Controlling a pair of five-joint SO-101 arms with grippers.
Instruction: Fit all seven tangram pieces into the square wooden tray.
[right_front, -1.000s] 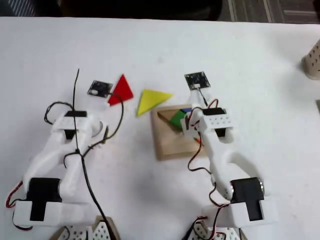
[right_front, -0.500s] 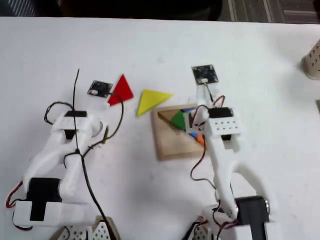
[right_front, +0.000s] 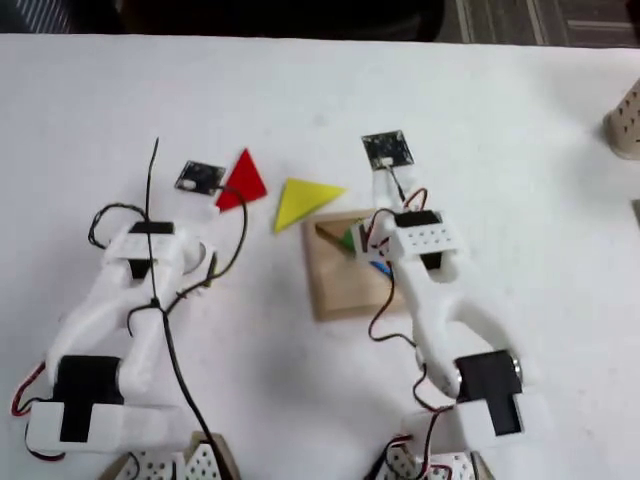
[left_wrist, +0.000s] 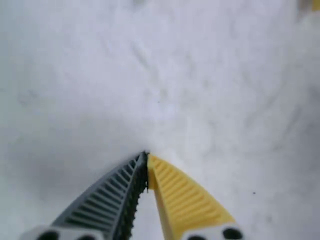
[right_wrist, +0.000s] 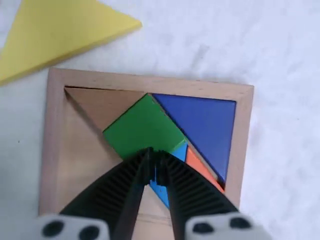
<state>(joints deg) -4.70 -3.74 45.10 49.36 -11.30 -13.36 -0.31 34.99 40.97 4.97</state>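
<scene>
The square wooden tray (right_front: 335, 290) (right_wrist: 150, 81) lies mid-table. In it are a brown triangle (right_wrist: 102, 105), a green square (right_wrist: 145, 127) (right_front: 347, 238), a dark blue triangle (right_wrist: 205, 125), an orange piece (right_wrist: 202, 167) and a light blue piece (right_wrist: 162, 192). My right gripper (right_wrist: 151, 156) (right_front: 368, 248) is shut, its tips low over the edge where green meets light blue. The yellow triangle (right_front: 305, 200) (right_wrist: 60, 35) lies just beyond the tray's far left corner, and the red triangle (right_front: 240, 180) lies left of it. My left gripper (left_wrist: 146, 156) (right_front: 205, 200) is shut over bare table beside the red triangle.
The right arm covers the tray's right half in the high view. A beige perforated object (right_front: 625, 120) stands at the far right edge. A black cable (right_front: 165, 320) runs along the left arm. Open table lies beyond both triangles.
The right arm swung right off the tray's middle, then came back left; its gripper now sits over the tray's centre. The left arm and the loose triangles have not moved.
</scene>
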